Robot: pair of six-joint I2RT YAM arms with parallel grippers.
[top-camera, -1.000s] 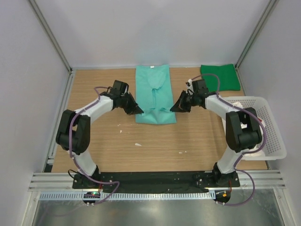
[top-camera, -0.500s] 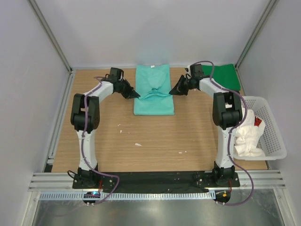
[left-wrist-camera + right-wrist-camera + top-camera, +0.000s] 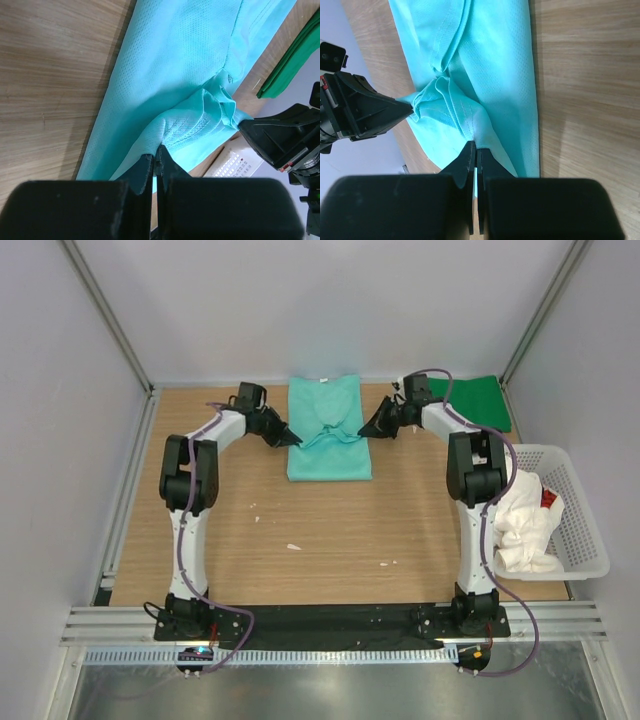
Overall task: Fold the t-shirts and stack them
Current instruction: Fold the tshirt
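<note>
top view: left gripper and right gripper hold the mint-teal t-shirt between them. the basket, right of the right gripper, contains a crumpled white t-shirt. the dark green t-shirt lies just beyond that gripper. wrist views: both jaws clamped on the lifted hem.
</note>
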